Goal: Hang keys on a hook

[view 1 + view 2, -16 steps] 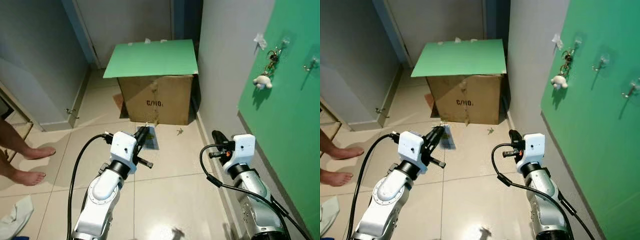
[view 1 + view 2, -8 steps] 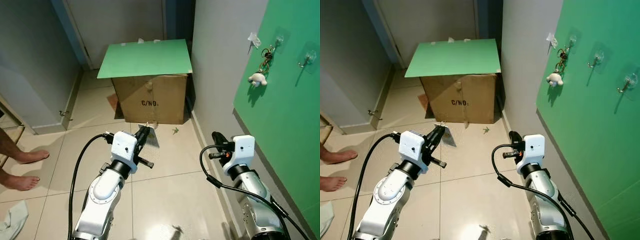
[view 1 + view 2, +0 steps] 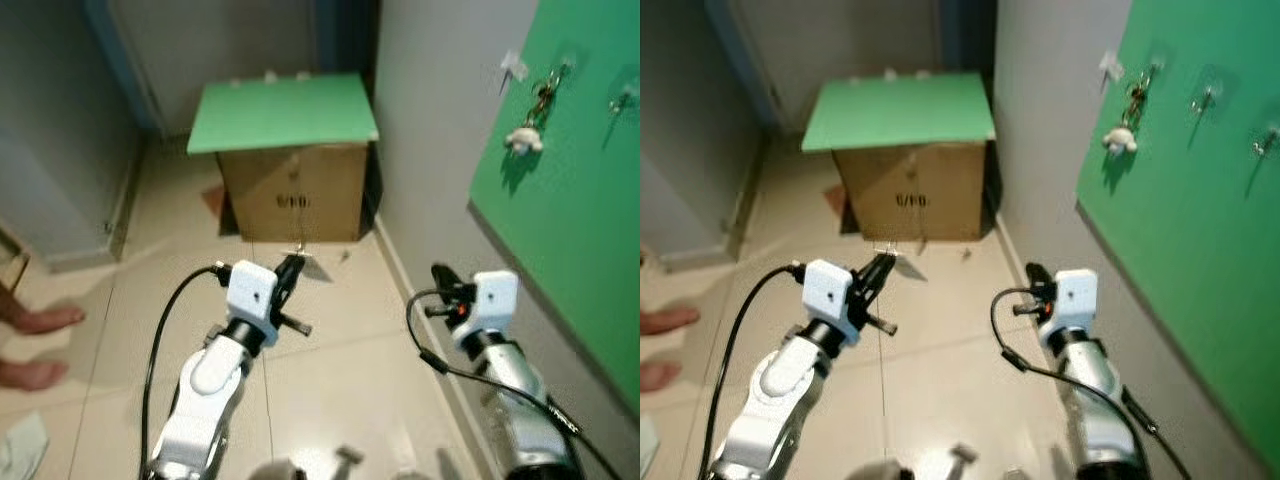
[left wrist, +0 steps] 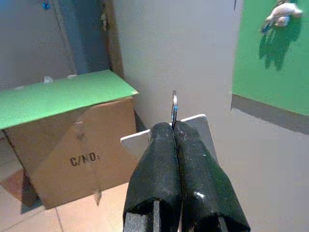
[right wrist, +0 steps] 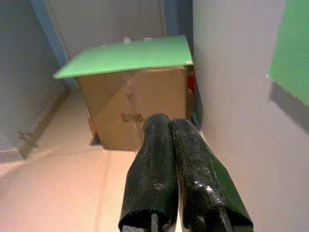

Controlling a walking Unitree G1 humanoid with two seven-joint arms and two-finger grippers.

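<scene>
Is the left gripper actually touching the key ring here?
Touching. The left wrist view shows the left gripper with its two black fingers pressed together, the metal key ring pinched edge-on between their tips and a white tag behind them.

The cardboard box (image 4: 72, 145) is printed "C/NO:" on its side.

A box (image 3: 290, 185) sits on the floor (image 3: 330, 380) at 12 o'clock, with a board (image 3: 283, 112) on top. A wall panel (image 3: 580, 210) stands at 2 o'clock, with hooks (image 3: 1206, 98) on it. Feet (image 3: 35, 345) are at 9 o'clock.
</scene>
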